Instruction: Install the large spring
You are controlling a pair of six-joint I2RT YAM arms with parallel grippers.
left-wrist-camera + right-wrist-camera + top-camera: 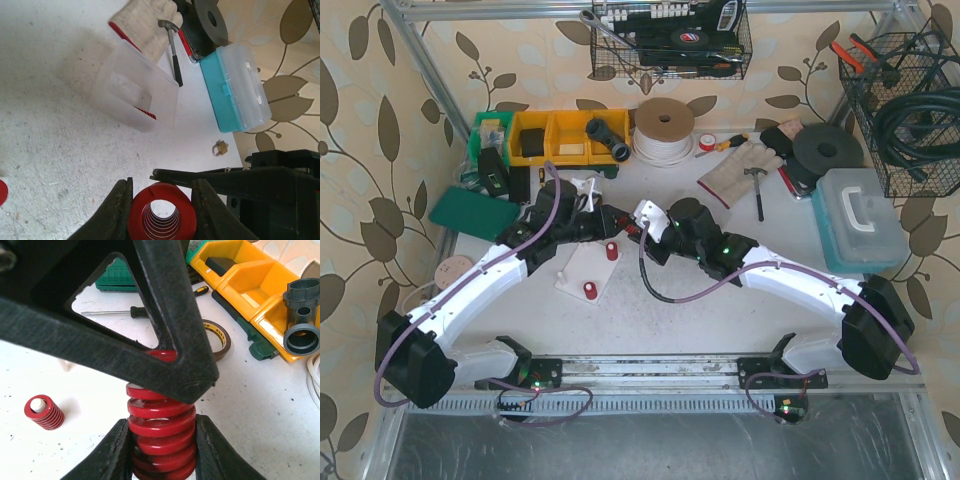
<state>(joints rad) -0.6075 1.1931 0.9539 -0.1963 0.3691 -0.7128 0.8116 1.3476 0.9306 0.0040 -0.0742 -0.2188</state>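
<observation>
The large red spring point(167, 192) is held between both grippers above the table, just beyond the white base plate point(582, 268). My left gripper point(162, 185) is shut on it, and I look straight down its bore. My right gripper point(161, 421) is shut on the same spring's point(161, 426) lower coils, with a left-arm finger point(165, 315) crossing in front of the upper coils. In the top view the two grippers point(612, 222) point(646, 228) meet tip to tip, and only a sliver of the spring point(631, 228) shows. Two small red springs point(611, 250) point(590, 289) stand on the plate.
A clear plastic tub point(135, 92) lies beyond the grippers. A teal box point(860, 220), hammer point(758, 190) and gloves point(740, 170) are at the right. Yellow bins point(560, 135) and a green pad point(475, 212) are at the back left. A tape roll point(216, 340) and screwdriver point(115, 313) lie nearby.
</observation>
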